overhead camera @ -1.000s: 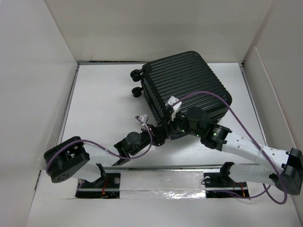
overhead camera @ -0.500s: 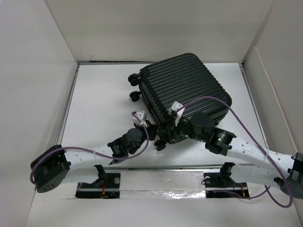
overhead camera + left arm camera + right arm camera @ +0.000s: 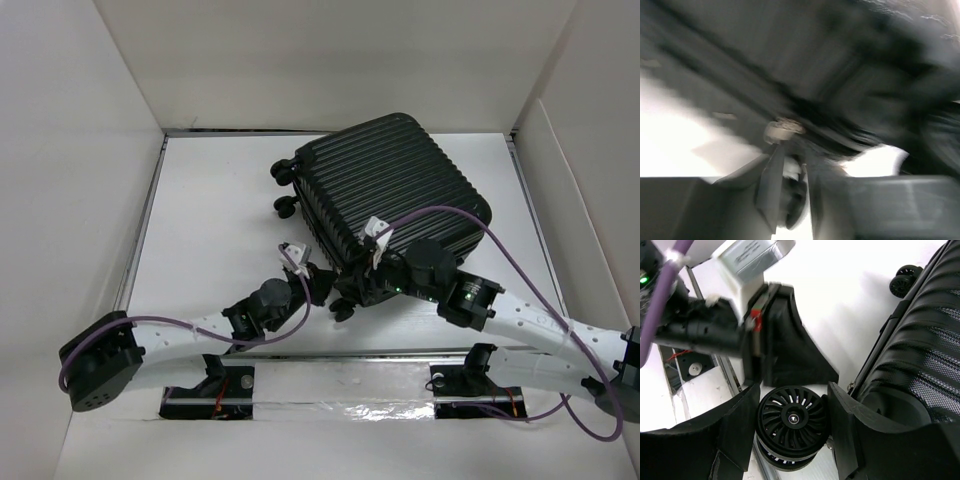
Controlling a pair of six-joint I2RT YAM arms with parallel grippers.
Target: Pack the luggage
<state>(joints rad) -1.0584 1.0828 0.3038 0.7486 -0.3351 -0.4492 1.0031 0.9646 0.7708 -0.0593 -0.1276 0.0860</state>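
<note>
The right gripper (image 3: 792, 392) clamps a caster wheel (image 3: 792, 417) of the suitcase (image 3: 920, 340). Just beside it, the left gripper (image 3: 316, 284) is nearly shut.

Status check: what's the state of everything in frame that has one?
suitcase: closed, lying flat, ribbed shell up.
right gripper: looks shut on a wheel at the suitcase's near corner.
left gripper: at that same corner; nearly shut.
</note>
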